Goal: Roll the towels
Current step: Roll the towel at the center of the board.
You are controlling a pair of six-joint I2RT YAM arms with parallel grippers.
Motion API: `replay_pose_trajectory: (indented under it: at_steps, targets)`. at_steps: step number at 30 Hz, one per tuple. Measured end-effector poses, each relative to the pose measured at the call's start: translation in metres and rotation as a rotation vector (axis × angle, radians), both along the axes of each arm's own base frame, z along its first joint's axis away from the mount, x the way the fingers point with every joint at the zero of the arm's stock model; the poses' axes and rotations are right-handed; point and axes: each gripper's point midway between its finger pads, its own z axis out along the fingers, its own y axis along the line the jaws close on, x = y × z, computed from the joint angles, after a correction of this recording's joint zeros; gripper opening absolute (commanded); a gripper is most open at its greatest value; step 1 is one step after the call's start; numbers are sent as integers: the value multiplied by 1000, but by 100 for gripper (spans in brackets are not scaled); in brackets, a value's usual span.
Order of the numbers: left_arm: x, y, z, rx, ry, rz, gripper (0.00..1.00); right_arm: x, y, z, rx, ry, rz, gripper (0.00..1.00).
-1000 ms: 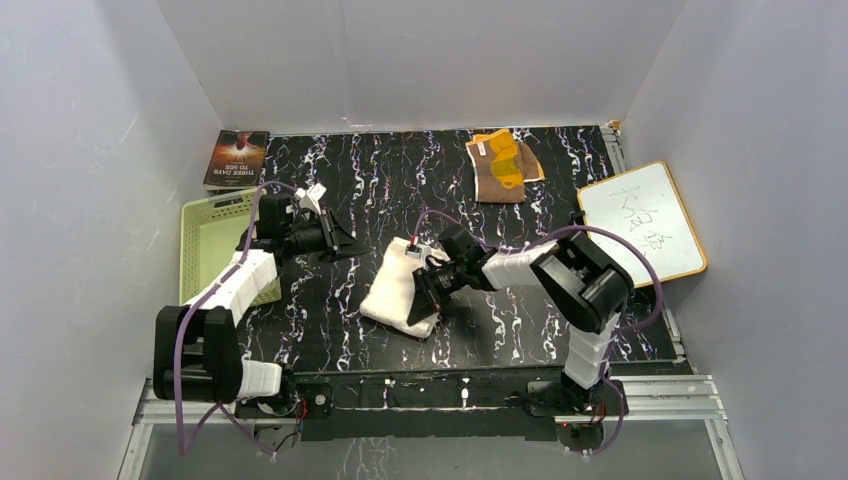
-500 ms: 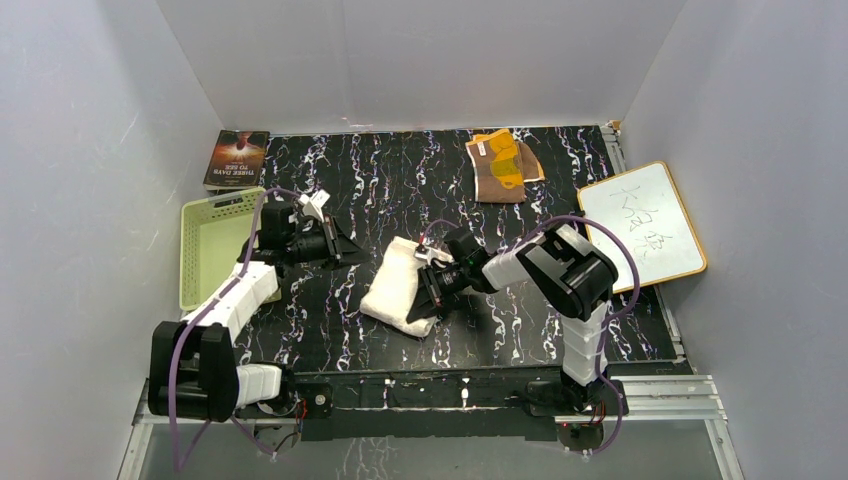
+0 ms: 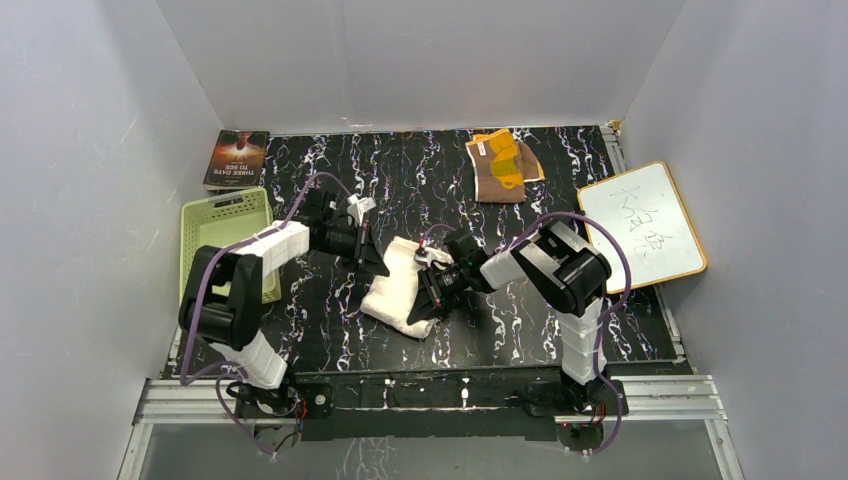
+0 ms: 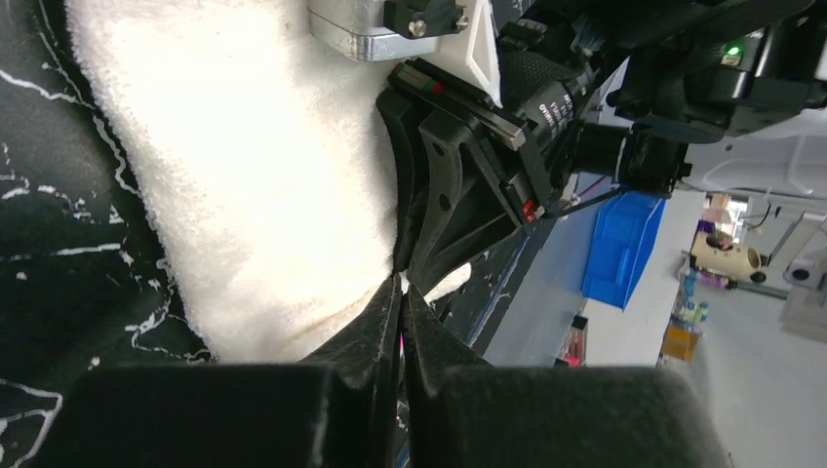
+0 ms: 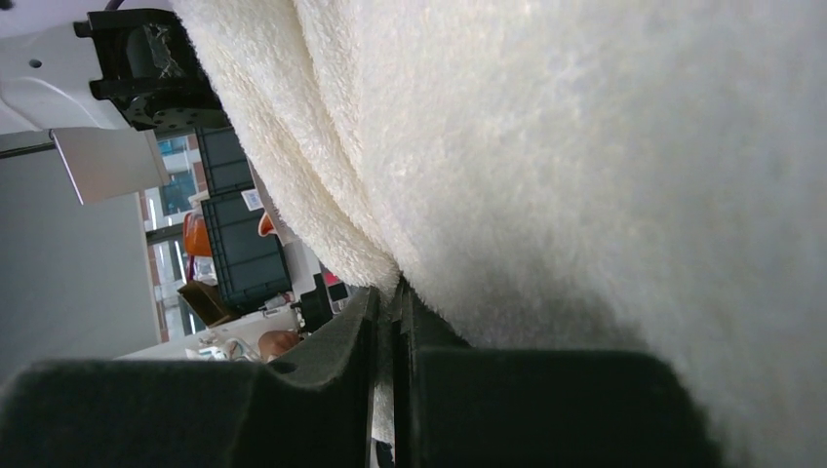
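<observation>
Left gripper (image 3: 378,262) had swung over from the basket (image 3: 213,213), fingers pressed together, beside the folded cream towel (image 3: 396,288). Only the right wrist view showed the right gripper (image 5: 393,292) pinching a fold.

1. The cream-white fluffy towel (image 5: 585,195) overflows the right wrist view, cut off at the top and right edges.
2. Black handwriting on the white wood-framed board (image 3: 640,225) is too small to read.
3. The title on the dark paperback book (image 3: 237,157) is "THREE DAYS TO SEE".

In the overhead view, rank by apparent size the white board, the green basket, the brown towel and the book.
1. White board and green basket: about alike, and the basket is partly hidden.
2. Brown towel.
3. Book, slightly smaller.
</observation>
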Motion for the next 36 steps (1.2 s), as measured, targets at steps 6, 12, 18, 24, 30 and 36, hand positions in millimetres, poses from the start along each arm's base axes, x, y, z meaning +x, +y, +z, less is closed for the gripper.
replay_pose_trajectory:
  at_steps: [6,12,18,24,30,36]
  targets:
    - [-22,-7,-22,32,57,-147,0,0,0,0,5,-2,15,0]
    - [-51,-9,-37,69,100,-235,0,0,0,1,9,-8,26,0]
    - [-58,0,-58,128,142,-233,0,1,-1,2,8,-19,44,0]
    - [-56,1,-70,142,184,-228,0,0,-2,2,13,-37,68,0]
    - [-46,0,-72,142,189,-221,0,-1,-3,3,29,-50,83,0]
    - [-36,-1,-75,154,178,-215,0,-2,-4,4,42,-60,94,0]
